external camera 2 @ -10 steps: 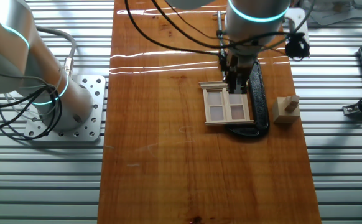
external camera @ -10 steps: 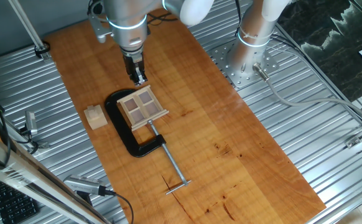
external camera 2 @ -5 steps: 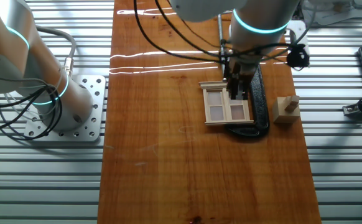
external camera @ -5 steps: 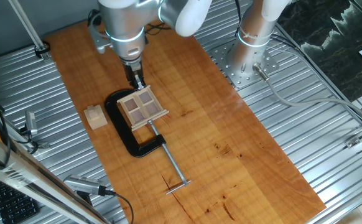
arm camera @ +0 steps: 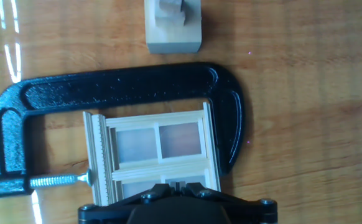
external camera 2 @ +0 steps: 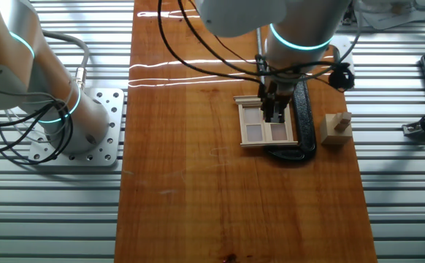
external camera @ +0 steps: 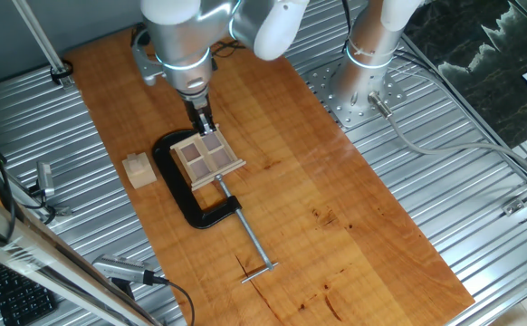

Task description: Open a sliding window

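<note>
Wooden and small, the sliding window [external camera: 208, 156] is seen lying flat near the far left corner of the bench [external camera: 336, 226]. It is held inside a black clamp [external camera: 180, 190], with a little wood block [external camera: 138, 168] just beside. The claw [external camera: 204, 123] is hung right over the window's far edge, and whether it is touching cannot be told. The claw is closed. The reaching step seems to be in hand. Next, the moving pane would likely need to be caught and pushed along its track.
</note>
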